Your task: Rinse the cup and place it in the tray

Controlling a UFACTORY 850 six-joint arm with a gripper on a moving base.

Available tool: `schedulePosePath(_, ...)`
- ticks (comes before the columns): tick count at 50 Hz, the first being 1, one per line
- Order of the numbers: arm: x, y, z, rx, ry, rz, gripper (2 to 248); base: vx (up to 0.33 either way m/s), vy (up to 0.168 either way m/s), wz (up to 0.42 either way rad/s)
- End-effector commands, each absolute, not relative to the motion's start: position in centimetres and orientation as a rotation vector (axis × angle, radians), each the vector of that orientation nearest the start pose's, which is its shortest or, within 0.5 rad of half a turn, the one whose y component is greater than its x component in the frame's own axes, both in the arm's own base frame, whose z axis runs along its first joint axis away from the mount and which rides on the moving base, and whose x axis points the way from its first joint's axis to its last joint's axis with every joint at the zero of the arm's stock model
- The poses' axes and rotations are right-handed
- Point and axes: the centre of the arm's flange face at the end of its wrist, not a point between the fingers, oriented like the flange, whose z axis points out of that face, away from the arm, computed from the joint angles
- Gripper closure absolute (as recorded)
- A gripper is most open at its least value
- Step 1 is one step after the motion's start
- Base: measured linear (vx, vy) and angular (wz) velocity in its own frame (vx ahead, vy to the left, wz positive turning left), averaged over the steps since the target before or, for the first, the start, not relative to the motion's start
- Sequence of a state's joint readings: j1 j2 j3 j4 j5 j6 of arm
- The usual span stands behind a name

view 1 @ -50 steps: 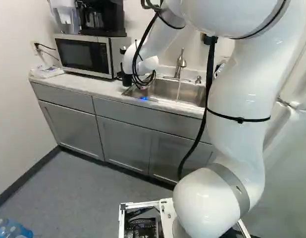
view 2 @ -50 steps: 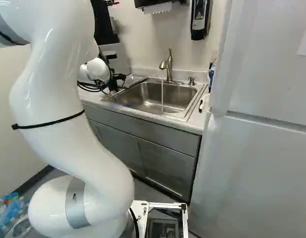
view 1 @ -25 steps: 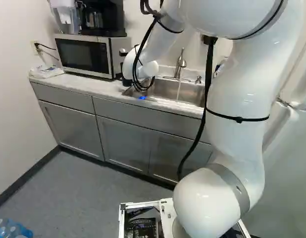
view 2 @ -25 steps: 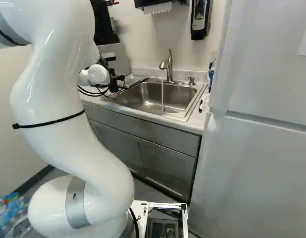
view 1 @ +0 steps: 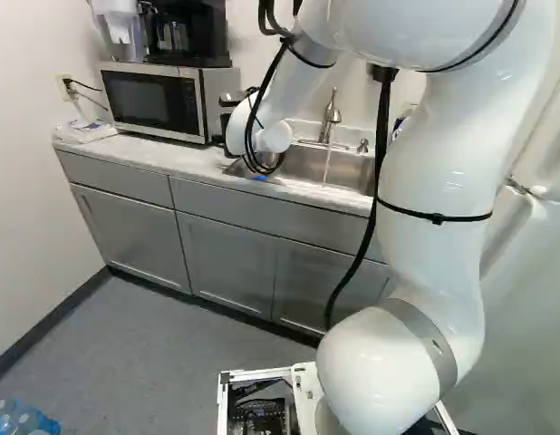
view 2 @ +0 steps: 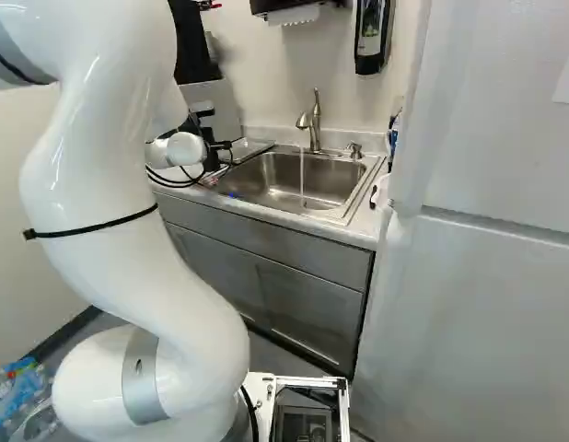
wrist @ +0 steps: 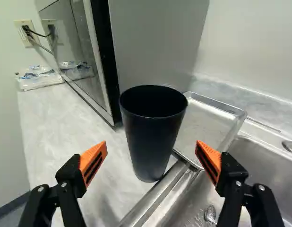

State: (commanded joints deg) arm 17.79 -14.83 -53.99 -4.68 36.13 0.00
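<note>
**The arm comes lower, the cup is not yet gripped**

The tall black cup stands upright on the pale counter, beside the shallow metal tray and the steel sink. The white arm's wrist is now lower than a moment ago. The black gripper with orange pads faces the cup, its jaws wide and holding nothing. Probably it prepares the grasp; rinsing under the running water should follow.

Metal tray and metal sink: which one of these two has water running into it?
The sink, the deeper one under the faucet: a stream of water falls into it. The tray is the shallow one partly hidden by the black cup.
</note>
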Motion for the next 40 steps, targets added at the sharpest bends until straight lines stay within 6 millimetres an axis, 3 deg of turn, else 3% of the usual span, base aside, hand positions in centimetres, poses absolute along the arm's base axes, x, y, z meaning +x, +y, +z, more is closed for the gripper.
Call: schedulePosePath(40, 54.2, 17.7, 46.4, -2.195, -0.481, -1.889, 3, 0.0, 0.0, 0.0)
